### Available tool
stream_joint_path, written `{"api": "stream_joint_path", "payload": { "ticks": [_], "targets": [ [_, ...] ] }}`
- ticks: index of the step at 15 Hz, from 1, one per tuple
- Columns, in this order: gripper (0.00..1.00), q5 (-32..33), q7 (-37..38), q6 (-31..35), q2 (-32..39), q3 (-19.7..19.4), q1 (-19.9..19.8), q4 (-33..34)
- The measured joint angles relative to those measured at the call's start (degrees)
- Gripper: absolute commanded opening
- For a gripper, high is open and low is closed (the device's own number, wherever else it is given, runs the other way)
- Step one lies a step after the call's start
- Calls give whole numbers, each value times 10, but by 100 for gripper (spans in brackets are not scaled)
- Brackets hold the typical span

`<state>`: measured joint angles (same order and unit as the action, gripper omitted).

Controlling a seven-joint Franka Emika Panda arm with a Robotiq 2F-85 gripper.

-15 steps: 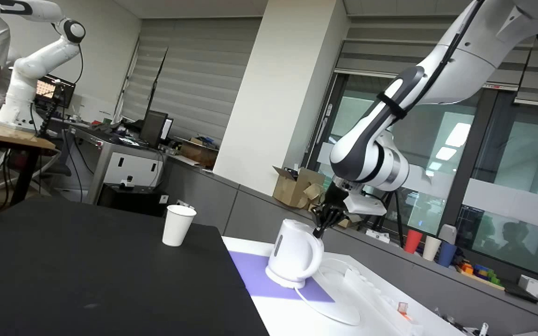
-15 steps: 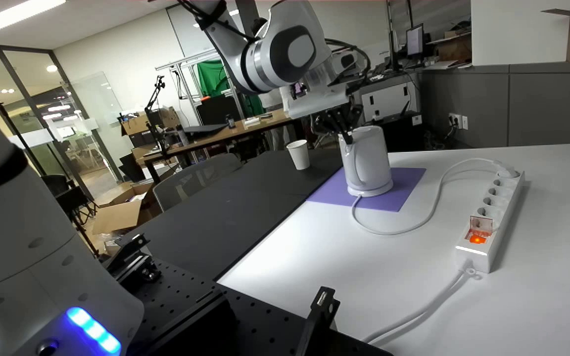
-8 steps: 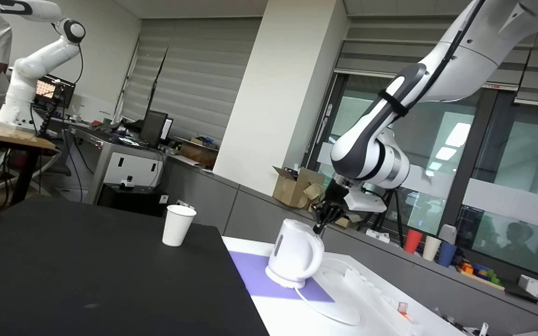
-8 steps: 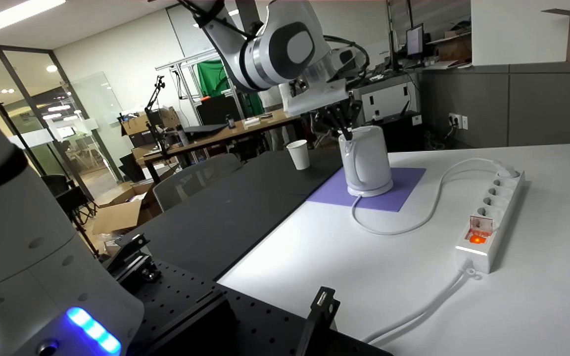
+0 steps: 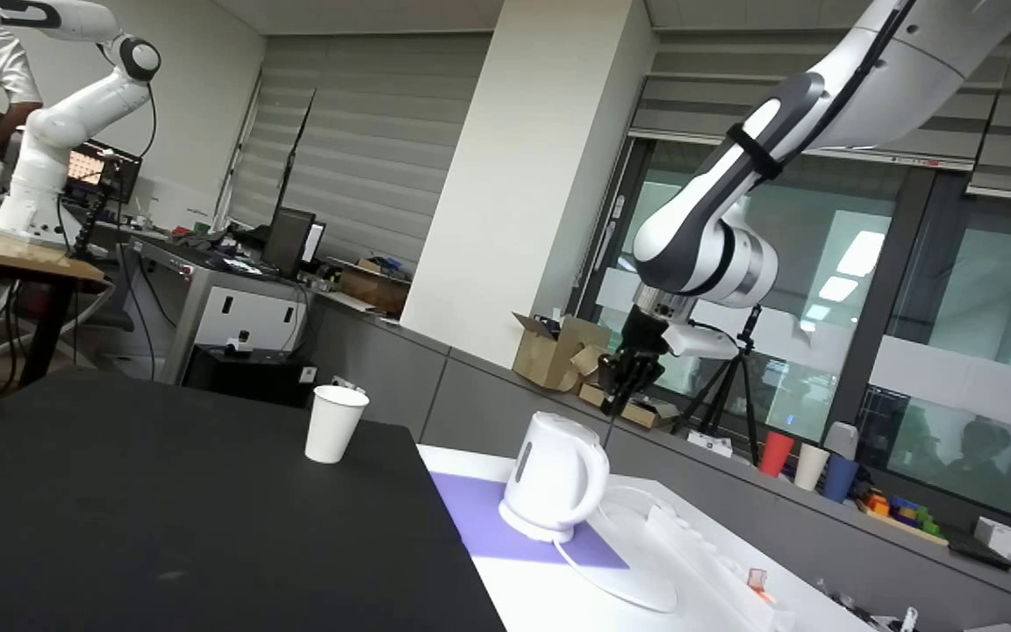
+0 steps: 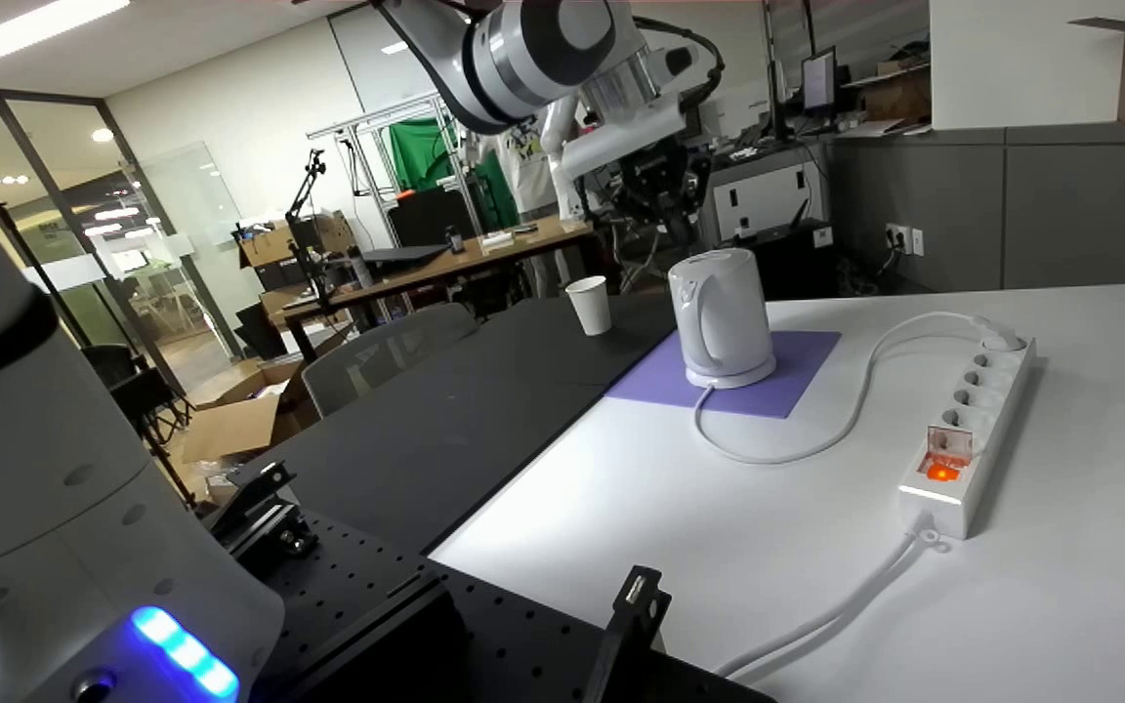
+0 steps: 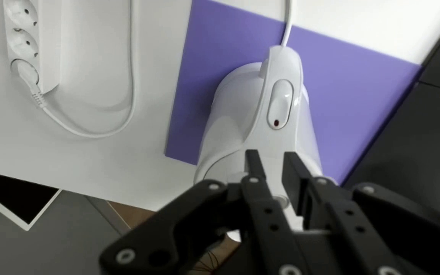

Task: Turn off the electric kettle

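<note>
The white electric kettle (image 5: 543,478) stands upright on a purple mat, and it also shows in an exterior view (image 6: 736,312). In the wrist view I look down on the kettle (image 7: 230,118); its handle points up in the picture. An oval rocker switch (image 7: 280,101) with a small dark red dot sits on top of the handle. My gripper (image 7: 271,152) is partly open, with a gap between its fingers and nothing held. In both exterior views the gripper (image 5: 613,411) hangs above the kettle's handle side, apart from it (image 6: 685,239).
A white power strip (image 6: 963,439) with a lit orange switch lies on the white table, joined to the kettle by a cord (image 6: 855,420). A white paper cup (image 6: 590,305) stands on the black table (image 5: 207,509). The purple mat (image 7: 342,84) lies under the kettle.
My gripper was low at the top of the kettle's handle in the earlier frames. It has risen clear of the kettle. The kettle and cup have not moved.
</note>
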<state>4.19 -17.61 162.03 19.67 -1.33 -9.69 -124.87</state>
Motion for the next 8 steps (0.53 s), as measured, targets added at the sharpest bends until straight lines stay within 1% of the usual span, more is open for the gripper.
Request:
{"api": "stream_joint_path", "payload": {
  "ticks": [3,6,7,8],
  "targets": [
    [73,-25,-27,-48,-5,11,-13,14],
    [93,-49,-50,-85,-5,11,-23,29],
    [99,-56,-57,-95,-5,11,-27,35],
    [100,-60,-62,-105,-5,11,-31,39]
  ]
}}
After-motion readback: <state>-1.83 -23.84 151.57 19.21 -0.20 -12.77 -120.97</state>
